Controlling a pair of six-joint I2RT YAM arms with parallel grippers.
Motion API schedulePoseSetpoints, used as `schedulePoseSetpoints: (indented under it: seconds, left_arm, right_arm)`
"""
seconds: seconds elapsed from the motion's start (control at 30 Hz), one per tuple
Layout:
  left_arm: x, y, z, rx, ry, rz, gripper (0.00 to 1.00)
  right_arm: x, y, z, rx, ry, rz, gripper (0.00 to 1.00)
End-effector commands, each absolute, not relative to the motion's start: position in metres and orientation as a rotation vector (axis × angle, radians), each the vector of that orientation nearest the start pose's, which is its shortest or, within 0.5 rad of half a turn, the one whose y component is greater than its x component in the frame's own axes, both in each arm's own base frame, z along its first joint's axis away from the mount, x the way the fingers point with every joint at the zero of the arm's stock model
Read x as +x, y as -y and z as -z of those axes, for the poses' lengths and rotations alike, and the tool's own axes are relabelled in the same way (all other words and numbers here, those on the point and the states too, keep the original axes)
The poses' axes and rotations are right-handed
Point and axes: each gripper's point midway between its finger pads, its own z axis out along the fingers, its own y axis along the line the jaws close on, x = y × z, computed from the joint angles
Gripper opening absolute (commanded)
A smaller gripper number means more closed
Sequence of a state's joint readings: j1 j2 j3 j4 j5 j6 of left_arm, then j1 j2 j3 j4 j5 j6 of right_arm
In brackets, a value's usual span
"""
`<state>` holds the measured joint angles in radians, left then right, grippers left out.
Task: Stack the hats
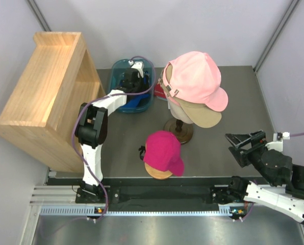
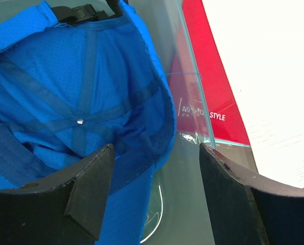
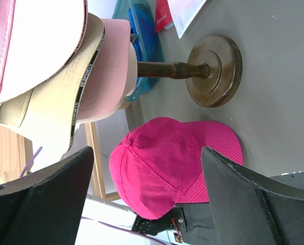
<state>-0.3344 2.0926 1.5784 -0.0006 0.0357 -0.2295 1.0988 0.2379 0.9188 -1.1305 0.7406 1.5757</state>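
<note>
A light pink cap (image 1: 195, 79) sits on top of a tan cap (image 1: 203, 117) on the mannequin head at the back middle; both show in the right wrist view, the pink (image 3: 40, 41) above the tan (image 3: 45, 112). A magenta cap (image 1: 163, 151) rests on a wooden ball near the front and shows in the right wrist view (image 3: 162, 163). A royal blue cap (image 2: 75, 102) lies upside down in a teal bin (image 1: 119, 69). My left gripper (image 2: 154, 168) is open, low inside the bin over the blue cap's edge. My right gripper (image 1: 238, 148) is open and empty, off to the right, facing the magenta cap.
A wooden shelf unit (image 1: 47, 92) stands at the left beside the bin. The mannequin's round wooden base (image 1: 178, 131) stands between the bin and the right arm. A red package (image 2: 203, 87) lies just outside the bin's clear wall (image 2: 193, 102).
</note>
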Motion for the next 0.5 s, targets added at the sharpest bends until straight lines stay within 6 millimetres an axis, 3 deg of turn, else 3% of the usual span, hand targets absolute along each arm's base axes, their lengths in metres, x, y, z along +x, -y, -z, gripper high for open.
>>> schedulePoseSetpoints:
  seconds: [0.0,0.13,0.33,0.43,0.47]
  left_arm:
    - [0.565,0.205,-0.125,0.121,-2.049,0.352,0.71]
    - [0.569,0.196,-0.122,0.069,-2.042,0.324,0.70]
    - [0.573,0.213,-0.110,0.122,-2.080,0.403,0.62]
    - [0.572,0.221,-0.109,0.149,-2.073,0.455,0.51]
    - [0.572,0.223,-0.111,0.156,-2.067,0.467,0.37]
  right_arm:
    - [0.136,-0.063,-0.285,0.959,-1.787,-1.022,0.85]
    - [0.136,-0.061,-0.286,0.969,-1.780,-1.023,0.85]
    - [0.136,-0.059,-0.285,0.981,-1.774,-1.025,0.85]
    - [0.136,-0.058,-0.286,0.984,-1.774,-1.025,0.85]
    - [0.136,-0.058,-0.287,0.985,-1.772,-1.026,0.85]
